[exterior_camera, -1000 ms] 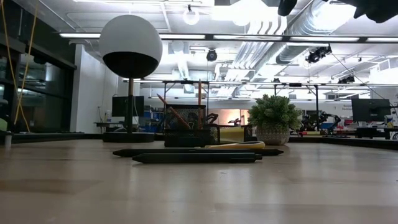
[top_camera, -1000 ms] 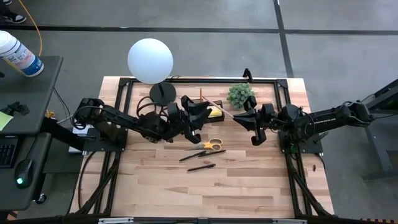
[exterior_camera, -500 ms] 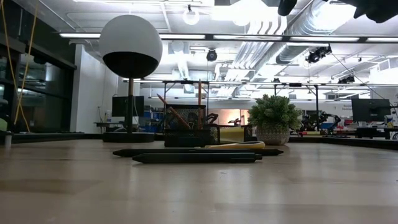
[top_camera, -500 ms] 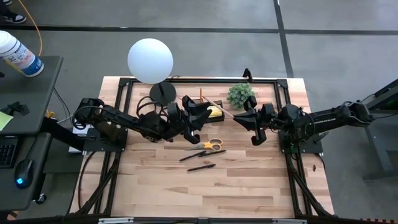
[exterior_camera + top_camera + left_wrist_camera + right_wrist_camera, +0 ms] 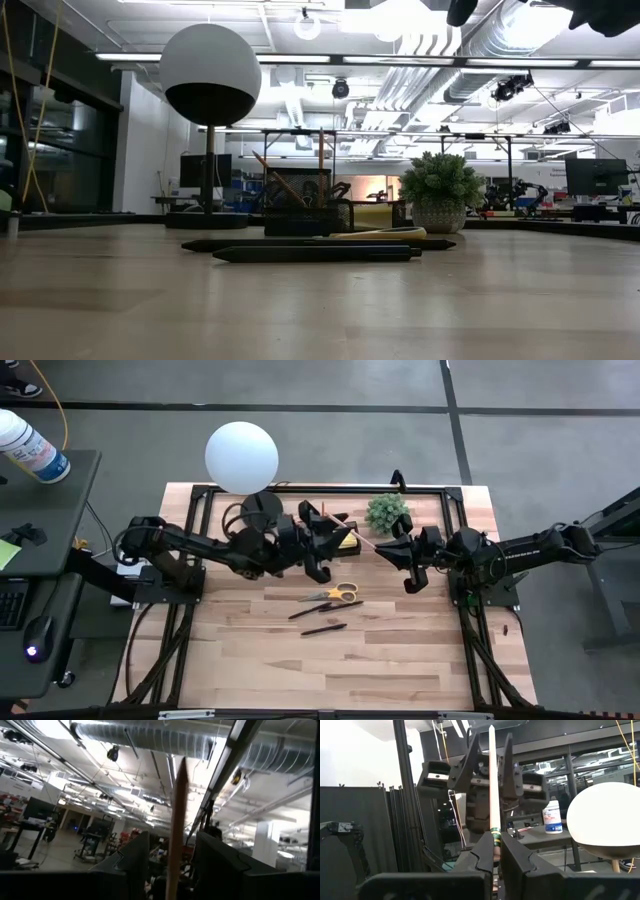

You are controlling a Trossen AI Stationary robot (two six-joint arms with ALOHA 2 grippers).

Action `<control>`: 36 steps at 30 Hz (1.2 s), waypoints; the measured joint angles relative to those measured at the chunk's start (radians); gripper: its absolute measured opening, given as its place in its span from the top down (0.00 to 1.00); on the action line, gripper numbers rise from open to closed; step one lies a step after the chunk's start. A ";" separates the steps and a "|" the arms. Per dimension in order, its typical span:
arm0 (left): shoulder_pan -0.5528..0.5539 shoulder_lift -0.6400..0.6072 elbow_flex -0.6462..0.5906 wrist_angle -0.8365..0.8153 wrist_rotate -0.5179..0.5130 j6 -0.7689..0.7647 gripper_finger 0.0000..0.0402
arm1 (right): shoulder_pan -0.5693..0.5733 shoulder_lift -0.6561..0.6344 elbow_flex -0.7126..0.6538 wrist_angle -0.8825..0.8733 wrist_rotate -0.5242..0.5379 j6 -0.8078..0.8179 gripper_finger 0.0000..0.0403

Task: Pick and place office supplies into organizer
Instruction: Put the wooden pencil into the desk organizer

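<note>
Pencil point(image 5: 492, 795) clamped sideways in right gripper point(image 5: 409, 567) fingers; left gripper point(image 5: 325, 540) fingers wide over organizer point(image 5: 300, 218).

Two matte-black jointed arms point(image 5: 200, 550) w/ looped black cables — blocky two-finger grippers point(image 5: 322, 550).

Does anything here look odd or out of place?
A pencil hangs in mid-air above the table: the right fingers pinch one end, while its other end pokes between the open left fingers. Nothing looks spilled or broken.

Yellow-handled scissors point(image 5: 343, 592), white globe lamp point(image 5: 241, 457), green plant point(image 5: 386, 512).
</note>
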 joint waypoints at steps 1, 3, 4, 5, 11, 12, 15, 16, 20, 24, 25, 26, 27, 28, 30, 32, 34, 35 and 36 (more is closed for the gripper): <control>0.002 0.000 0.011 -0.023 0.002 0.001 0.63 | 0.000 0.000 0.000 0.000 -0.002 0.001 0.98; 0.010 0.000 0.025 -0.055 0.006 0.001 0.63 | 0.000 0.000 0.000 0.000 -0.003 0.007 0.98; 0.010 0.000 0.030 -0.063 0.008 0.001 0.63 | 0.000 0.000 0.000 0.000 -0.003 0.009 0.98; 0.010 0.000 0.033 -0.069 0.012 0.001 0.63 | 0.000 0.000 0.000 0.000 -0.001 0.010 0.98; 0.010 0.000 0.033 -0.072 0.011 0.002 0.63 | 0.000 0.000 0.000 0.000 0.002 0.011 0.98; 0.010 0.000 0.033 -0.072 0.007 0.001 0.63 | 0.000 0.000 0.000 0.000 0.002 0.011 0.98; 0.010 0.000 0.033 -0.072 -0.006 0.000 0.65 | 0.000 0.000 0.000 0.001 0.002 0.010 0.98; 0.010 0.000 0.033 -0.075 -0.007 0.000 0.68 | 0.000 0.000 0.000 0.000 0.002 0.009 0.98; 0.010 0.000 0.033 -0.079 -0.009 0.002 0.81 | 0.000 0.000 0.000 0.001 0.002 0.008 0.98; 0.010 0.000 0.033 -0.095 -0.009 0.002 0.96 | 0.000 0.000 0.000 -0.002 0.005 0.007 0.98; 0.010 0.000 0.033 -0.098 -0.010 0.001 0.97 | 0.000 0.000 0.000 -0.002 0.005 0.004 0.98; 0.010 0.000 0.033 -0.098 -0.011 0.000 0.97 | 0.000 0.000 0.000 -0.003 0.004 -0.002 0.98; 0.010 0.000 0.033 -0.097 -0.011 0.000 0.96 | 0.000 0.000 0.000 -0.003 0.005 -0.005 0.98; 0.010 0.000 0.033 -0.097 -0.013 0.000 0.94 | 0.000 0.000 0.000 -0.002 0.004 -0.005 0.98; 0.010 0.000 0.033 -0.102 -0.022 0.000 0.91 | 0.000 0.000 0.000 -0.002 0.005 -0.004 0.98; 0.010 0.000 0.033 -0.106 -0.025 0.000 0.91 | 0.000 0.000 0.000 -0.002 0.003 -0.005 0.98; 0.010 0.000 0.033 -0.103 -0.025 -0.001 0.93 | 0.000 0.000 0.000 -0.003 -0.001 -0.006 0.98; 0.010 0.000 0.033 -0.103 -0.025 0.000 0.95 | 0.000 0.000 0.000 -0.005 -0.001 -0.006 0.98; 0.010 0.000 0.033 -0.103 -0.025 -0.001 0.97 | 0.000 0.000 0.000 -0.005 -0.001 -0.006 0.97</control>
